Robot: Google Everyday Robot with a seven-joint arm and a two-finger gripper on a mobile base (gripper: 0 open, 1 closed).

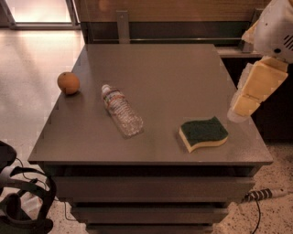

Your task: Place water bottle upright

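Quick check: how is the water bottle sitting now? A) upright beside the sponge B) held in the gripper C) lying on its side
C: the water bottle lies flat on the table, cap toward the orange; the gripper hangs by the right edge, apart from it.

**Grey tabletop, warm-lit room**

Grey-brown tabletop (160, 64) over stacked drawer-like tiers. Pale shiny floor (27, 114), speckled near the bottom. Bright window (41, 9) glare at top left. Wood-panel wall (183, 9) behind, with a dark strip under it. Cable (262, 195) on the floor lower right. Hand (245, 104) sits just off the tabletop's right edge.
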